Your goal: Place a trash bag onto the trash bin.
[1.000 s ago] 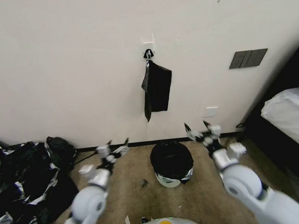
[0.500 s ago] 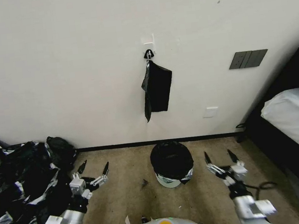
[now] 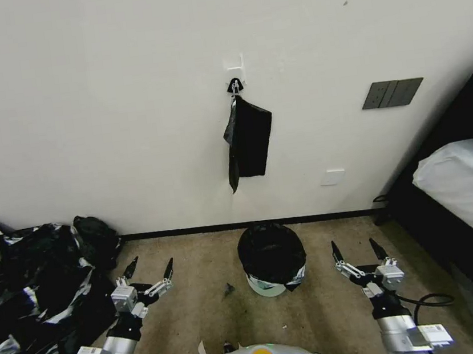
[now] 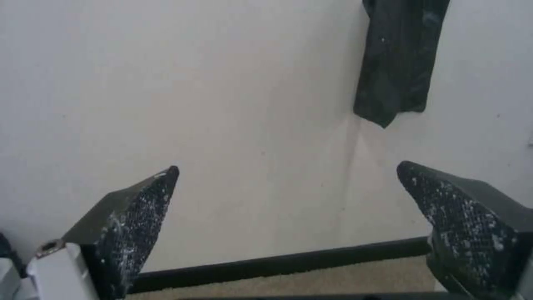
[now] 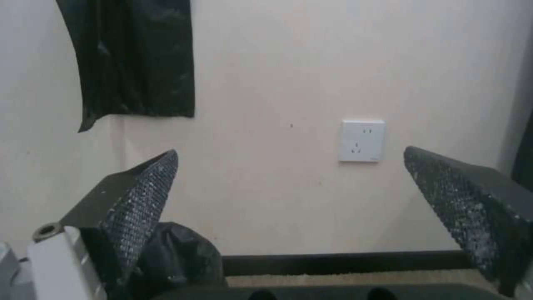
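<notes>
L gripper (image 3: 150, 268): fingers spread wide, nothing between them. It sits well above the carpet (image 3: 208, 318) on the robot's left, tips aimed toward the wall (image 3: 98, 130). In its wrist view the two dark textured pads (image 4: 133, 221) stand well apart w/ bare wall and baseboard (image 4: 277, 262) between.

R gripper (image 3: 358, 255): same story, jaws wide, empty, well above the carpet on the robot's right, tips toward the wall. Its wrist view shows the wall socket (image 5: 362, 141) between the pads, and a bit of black plastic low beside one pad.

Trash bin (image 3: 268, 285) stands on the carpet between the two grippers, near the wall, roughly centred; R is nearer than L, neither touching it. Trash bag (image 3: 271, 250) is already over it: black plastic covers the mouth and hangs down the outside, w/ only the cream lower wall showing. Bin axis upright; bag opening faces up.

Key relation: bin lies inboard of both sets of fingers and slightly fwd, so either arm would reach inward to touch the rim. By my read the bag is seated and the task looks done or v. close; can't tell if the skirt is even all round the far side.

Other stuff: folded black bag bundle (image 3: 248, 135) hanging on a wall hook (image 3: 234, 85) above the bin; big black plastic heap (image 3: 31, 282) on the floor far left; bed (image 3: 468, 189) at right.
</notes>
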